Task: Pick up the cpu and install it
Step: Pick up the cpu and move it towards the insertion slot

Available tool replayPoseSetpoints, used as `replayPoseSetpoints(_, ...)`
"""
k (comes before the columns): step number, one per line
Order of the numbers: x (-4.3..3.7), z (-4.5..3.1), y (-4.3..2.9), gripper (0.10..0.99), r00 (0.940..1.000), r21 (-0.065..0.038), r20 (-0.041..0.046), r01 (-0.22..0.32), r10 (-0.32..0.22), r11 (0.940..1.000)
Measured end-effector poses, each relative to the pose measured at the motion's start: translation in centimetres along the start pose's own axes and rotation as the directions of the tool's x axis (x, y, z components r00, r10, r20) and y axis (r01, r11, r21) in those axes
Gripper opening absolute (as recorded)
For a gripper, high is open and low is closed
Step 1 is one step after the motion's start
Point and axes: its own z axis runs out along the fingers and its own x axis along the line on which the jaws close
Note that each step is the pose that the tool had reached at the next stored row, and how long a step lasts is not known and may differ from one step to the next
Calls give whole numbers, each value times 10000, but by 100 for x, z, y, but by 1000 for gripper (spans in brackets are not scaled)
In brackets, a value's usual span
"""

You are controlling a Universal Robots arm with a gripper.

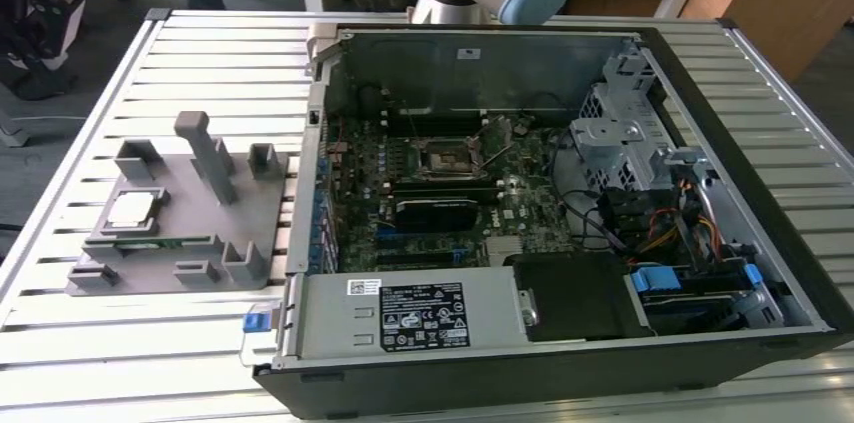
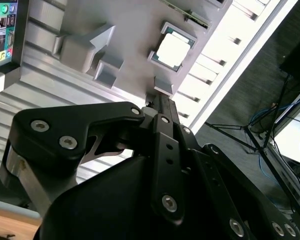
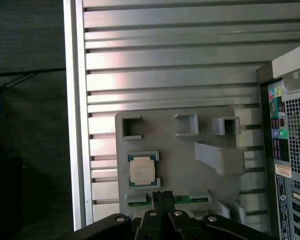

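Exterior view first: the cpu [image 1: 131, 208] lies in its pocket on the grey holder [image 1: 200, 248] on the bench [image 1: 120, 353], well apart from the bare-looking socket [image 1: 445, 158] inside the open computer case [image 1: 761, 193]. Nothing lifted, nothing installed yet. In the first wrist view the gripper [image 3: 160, 195] hangs above the holder, near the cpu, pressed together and holding nothing.
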Motion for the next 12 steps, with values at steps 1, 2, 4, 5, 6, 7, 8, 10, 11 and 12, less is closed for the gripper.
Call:
replayPoseSetpoints(1,0,18,-2,106,10000,0,-4,1,-1,10000)
replayPoseSetpoints(2,0,36,-5,106,10000,1,-7,3,-3,10000)
replayPoseSetpoints(4,1,74,-9,106,10000,1,-21,9,-9,10000)
replayPoseSetpoints(5,1,92,-10,106,10000,1,-24,16,-16,10000)
replayPoseSetpoints(6,1,108,-11,106,10000,-1,-32,45,-45,10000)
replayPoseSetpoints(7,-3,119,-12,106,9999,0,-51,92,-92,10000)
replayPoseSetpoints(8,-4,131,-12,106,9999,0,-73,141,-141,9999)
replayPoseSetpoints(10,-3,160,-17,106,9998,0,-82,199,-199,9998)
replayPoseSetpoints(11,8,175,-31,106,9997,2,-86,210,-210,9998)
replayPoseSetpoints(12,26,195,-42,106,9997,0,-86,215,-215,9998)
